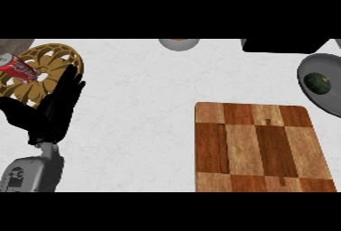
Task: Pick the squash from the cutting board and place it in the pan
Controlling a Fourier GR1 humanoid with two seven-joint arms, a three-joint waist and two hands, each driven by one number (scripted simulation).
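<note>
So the counter takes up most of the view, and on it the wooden cutting board sits at the lower right with nothing lying on it. The grey pan is at the right edge, just past the board's far corner, and the squash is already inside it: a small, round, dark green thing with a paler spot on top, sitting near the pan's left rim.

By my read the placing step is basically done, so the next move calls for nothing more than keeping the arms clear of the pan.

Over on the left, the left hand rests open, fingers straight and close together, pointing up over a gold openwork trivet that has a red soda can on it. The right hand isn't visible at all.
</note>
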